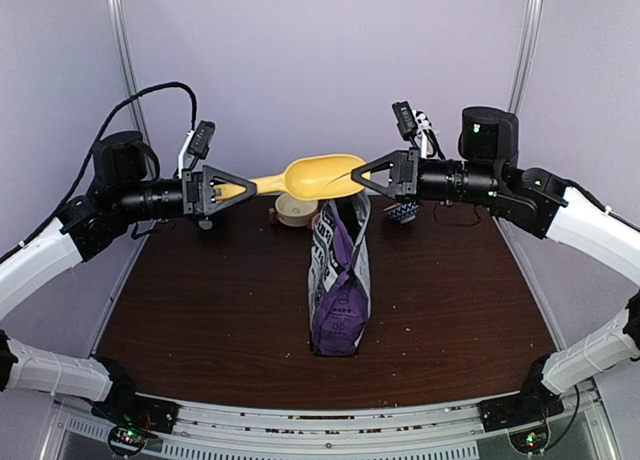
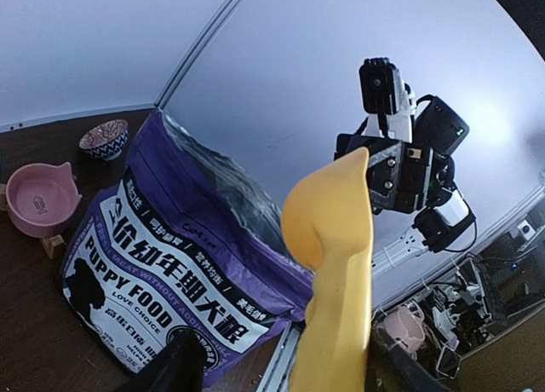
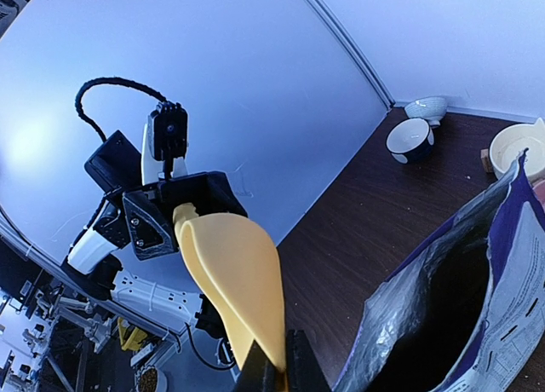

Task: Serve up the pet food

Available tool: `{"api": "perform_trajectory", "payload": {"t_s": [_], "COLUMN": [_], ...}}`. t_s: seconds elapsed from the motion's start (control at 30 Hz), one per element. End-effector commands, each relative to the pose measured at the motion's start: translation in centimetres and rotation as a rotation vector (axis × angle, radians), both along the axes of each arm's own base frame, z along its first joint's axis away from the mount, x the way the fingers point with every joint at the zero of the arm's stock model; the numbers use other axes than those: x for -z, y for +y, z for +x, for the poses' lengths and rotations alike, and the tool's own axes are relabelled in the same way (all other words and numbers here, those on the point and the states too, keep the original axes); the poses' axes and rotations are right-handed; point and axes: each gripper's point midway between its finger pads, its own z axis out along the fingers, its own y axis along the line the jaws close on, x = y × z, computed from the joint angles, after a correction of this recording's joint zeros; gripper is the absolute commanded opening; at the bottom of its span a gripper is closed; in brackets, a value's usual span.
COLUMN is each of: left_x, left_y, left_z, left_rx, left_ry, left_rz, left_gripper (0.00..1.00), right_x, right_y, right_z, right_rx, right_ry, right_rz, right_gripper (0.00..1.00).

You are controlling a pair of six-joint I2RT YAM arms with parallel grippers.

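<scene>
While both my arms reach inward above the worktop [image 1: 200,310], the yellow scoop [image 1: 315,175] hangs roughly level in the air between them. It sits over the open mouth of the purple bag [image 1: 340,290]. My right tool [image 1: 358,176] is clenched on the front lip of the scoop's bowl, and its wrist view shows the fingers [image 3: 302,358] pinching the yellow edge. My left tool [image 1: 245,188] straddles the handle with its jaws parted. The left wrist view shows a gap between one finger [image 2: 179,366] and the handle, so that tool is released, not grasping.

The bag stands upright near the middle of the worktop. Its foil-lined top edge rises to just under the scoop and my right tool, so there is little room there. Broad stretches of dark wood lie to either side of the bag. I cannot see the pet food itself: the inside of the bag is dark in the right wrist view.

Behind the bag, near the far edge, a pale bowl [image 1: 291,212] sits on a small wooden stand. A blue patterned bowl [image 1: 403,212] sits below my right tool. A black cable [image 1: 150,90] loops above my left arm.

Pale lilac walls [image 1: 300,60] close the back and sides, with metal posts [image 1: 125,60] at the far corners.
</scene>
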Motion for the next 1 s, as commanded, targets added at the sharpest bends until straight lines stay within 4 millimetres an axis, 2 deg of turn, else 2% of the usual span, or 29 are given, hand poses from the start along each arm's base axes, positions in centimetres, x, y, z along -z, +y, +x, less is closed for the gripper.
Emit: {"api": "perform_trajectory", "payload": {"t_s": [0.0, 0.43, 0.57, 0.67, 0.8, 0.9, 0.97], "left_x": [-2.6, -2.6, -2.4, -2.3, -2.1, -1.9, -1.8], "left_y": [-0.3, -0.6, -0.7, -0.7, -0.8, -0.8, -0.8], "left_z": [-0.9, -1.3, -1.5, -1.6, -1.7, -1.8, -1.7], "left_rx": [0.058, 0.094, 0.108, 0.112, 0.125, 0.125, 0.125], "left_ry": [-0.06, -0.048, -0.041, -0.039, -0.037, -0.036, -0.034], "left_rz": [-0.071, -0.09, -0.088, -0.087, -0.082, -0.079, -0.074], "left_gripper": [0.64, 0.44, 0.5, 0.5, 0.58, 0.57, 0.52], "right_x": [-0.7, 0.1, 0.0, 0.1, 0.5, 0.6, 0.7], "right_y": [0.3, 0.3, 0.2, 0.2, 0.2, 0.2, 0.2], "right_z": [0.0, 0.6, 0.7, 0.8, 1.1, 1.1, 1.2], "right_rx": [-0.007, 0.02, 0.031, 0.035, 0.05, 0.052, 0.055], "right_ry": [-0.007, 0.01, 0.018, 0.026, 0.044, 0.053, 0.057], "right_rz": [0.026, -0.001, 0.008, 0.009, 0.003, 0.003, 0.002], "right_gripper": [0.0, 0.0, 0.0, 0.0, 0.0, 0.0, 0.0]}}
